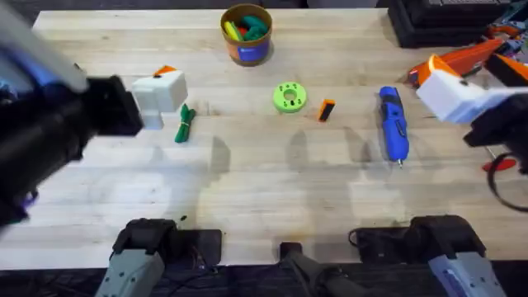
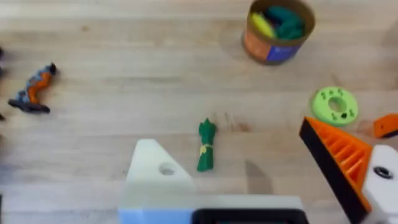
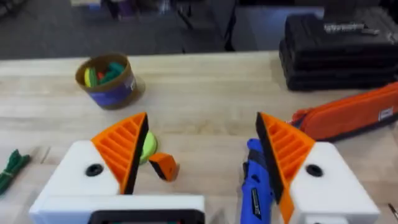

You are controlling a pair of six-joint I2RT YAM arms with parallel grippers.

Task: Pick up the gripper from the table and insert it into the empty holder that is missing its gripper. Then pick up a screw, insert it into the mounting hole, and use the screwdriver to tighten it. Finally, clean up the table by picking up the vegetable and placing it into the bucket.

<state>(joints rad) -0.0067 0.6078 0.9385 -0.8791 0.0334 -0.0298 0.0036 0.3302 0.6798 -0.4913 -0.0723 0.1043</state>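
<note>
The small loose orange plastic finger piece with a black end [image 1: 327,110] lay on the pale wooden worktop [image 1: 264,198], just toward three o'clock from the lime-green perforated disc [image 1: 289,97], its long axis near upright in the overhead view. The right hand [image 3: 199,155] hovered released, both ribbed orange pads in place, the piece roughly between them. The left hand [image 2: 249,186] carried a bare white angular plastic mount [image 2: 155,168] lacking its pad; it too was released. At twelve o'clock the yellow-orange cup [image 1: 246,35] held green and yellow toys.

My two arms are black with grey bases. My right gripper [image 3: 202,162] has white angular mounts with orange ribbed pads [image 3: 124,146]; my left gripper [image 2: 261,180] carries one pad, its other holder [image 2: 155,171] white and bare.
</note>
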